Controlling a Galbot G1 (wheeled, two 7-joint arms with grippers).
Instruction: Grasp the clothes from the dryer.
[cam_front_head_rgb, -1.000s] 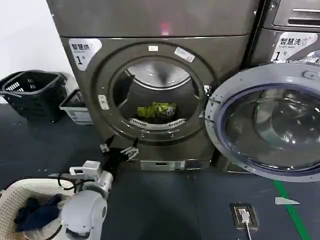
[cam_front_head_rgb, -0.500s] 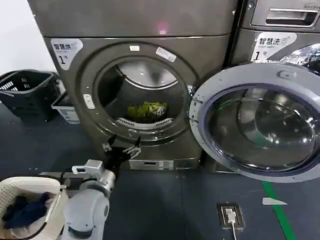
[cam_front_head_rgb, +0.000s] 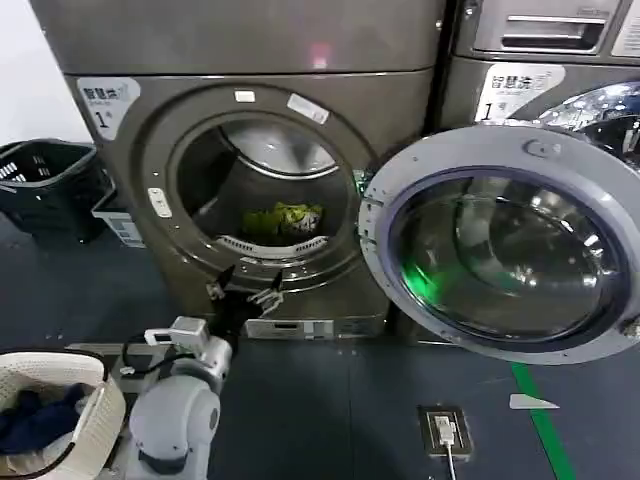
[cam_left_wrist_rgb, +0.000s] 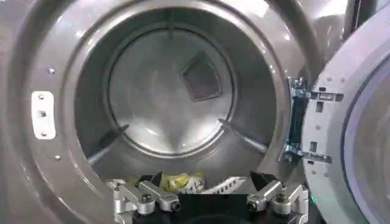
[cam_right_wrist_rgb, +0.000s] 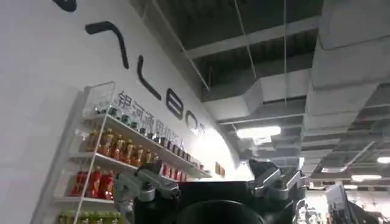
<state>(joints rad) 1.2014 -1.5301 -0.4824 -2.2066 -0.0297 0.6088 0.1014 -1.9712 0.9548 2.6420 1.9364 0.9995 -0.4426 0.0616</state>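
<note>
Head view from where I stand shows the dryer (cam_front_head_rgb: 255, 190) with its round door (cam_front_head_rgb: 500, 240) swung wide to the right and the porthole clear. The clothes (cam_front_head_rgb: 285, 218), a small yellow-green bundle, lie on the drum floor just behind the front lip of the opening, slightly right of its middle. The left end effector (cam_front_head_rgb: 245, 295) hangs low in front of the machine, below the porthole rim, fingers spread apart and holding nothing; from its wrist camera the clothes (cam_left_wrist_rgb: 180, 181) peek up just beyond the two fingertips. To do this reach well, I reckon the arm should lift first so the fingers clear the lip, then go in nearly level and a touch to the right, keeping away from the door hinge (cam_left_wrist_rgb: 298, 122). Best to press down into the middle of the soft heap before closing, since a pinch at the edge might only catch a loose fold. The right end effector (cam_right_wrist_rgb: 210, 185) points up toward the ceiling, parked, fingers apart and empty.
</note>
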